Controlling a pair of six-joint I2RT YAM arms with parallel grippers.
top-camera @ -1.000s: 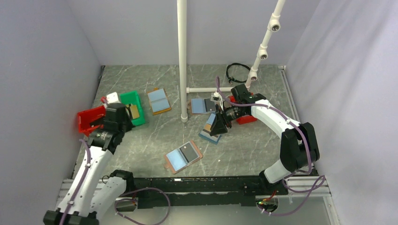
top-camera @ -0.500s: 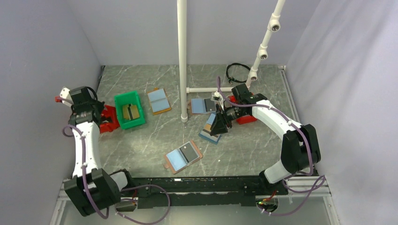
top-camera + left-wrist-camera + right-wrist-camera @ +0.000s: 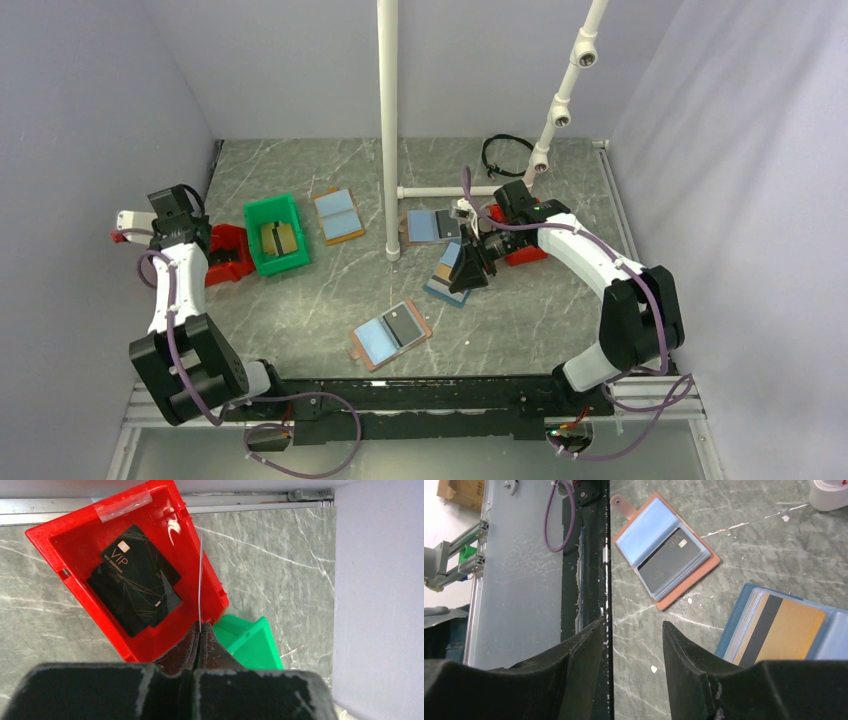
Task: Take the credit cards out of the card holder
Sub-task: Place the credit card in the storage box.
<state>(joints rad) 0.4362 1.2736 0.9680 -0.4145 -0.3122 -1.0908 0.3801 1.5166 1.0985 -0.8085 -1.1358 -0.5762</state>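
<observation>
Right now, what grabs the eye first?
The red bin at the far left, black VIP cards inside, with the left gripper pinched on a thin edge-on card over it. Near centre, the tan card holder lies open, one dark grey card showing. The right gripper hangs open mid-table.

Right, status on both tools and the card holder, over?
Left tool shut on edge-on card over red bin. Right tool open, empty. Card holder flat, dark card inside. Nothing blocking.
</observation>
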